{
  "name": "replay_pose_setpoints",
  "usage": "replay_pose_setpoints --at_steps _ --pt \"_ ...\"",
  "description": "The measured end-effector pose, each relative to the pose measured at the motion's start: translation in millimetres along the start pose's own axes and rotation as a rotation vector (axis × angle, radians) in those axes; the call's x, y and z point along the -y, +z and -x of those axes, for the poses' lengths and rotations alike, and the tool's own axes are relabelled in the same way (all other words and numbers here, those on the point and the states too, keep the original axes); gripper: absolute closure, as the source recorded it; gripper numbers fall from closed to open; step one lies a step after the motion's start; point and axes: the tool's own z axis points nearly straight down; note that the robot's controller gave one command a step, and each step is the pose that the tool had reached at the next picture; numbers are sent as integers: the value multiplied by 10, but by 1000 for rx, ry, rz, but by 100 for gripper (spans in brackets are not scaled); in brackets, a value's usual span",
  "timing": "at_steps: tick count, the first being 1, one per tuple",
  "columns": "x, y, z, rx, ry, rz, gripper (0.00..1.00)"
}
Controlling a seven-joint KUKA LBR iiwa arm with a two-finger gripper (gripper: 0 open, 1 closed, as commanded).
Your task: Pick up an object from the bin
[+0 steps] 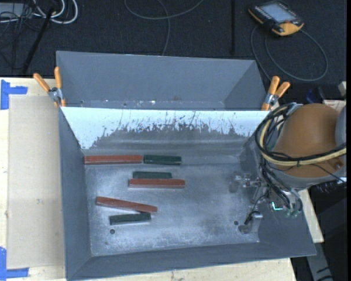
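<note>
My gripper (250, 218) hangs low over the bare floor at the right end of the bin, close to the right wall, with no loose thing under or beside it. The nearest things lie well to its left: a long red-brown bar (157, 183) flat near the middle of the bin, a short dark green bar (152, 175) just behind it, and another dark green bar (162, 160) further back by the rear slope.
Further left lie a red-brown bar (114, 159) along the back, a slanted red-brown bar (126, 204) and a dark green bar (130, 218) near the front left. The arm's orange cover and cables overhang the bin's right rim.
</note>
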Motion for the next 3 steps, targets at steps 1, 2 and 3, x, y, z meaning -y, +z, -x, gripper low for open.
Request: replay_pose_setpoints --at_steps 1,2,3 --pt "-3 -33 18 7 -4 -1 0" --pt "-701 680 621 16 -71 -2 0" --pt "-620 660 827 6 -146 0 0"
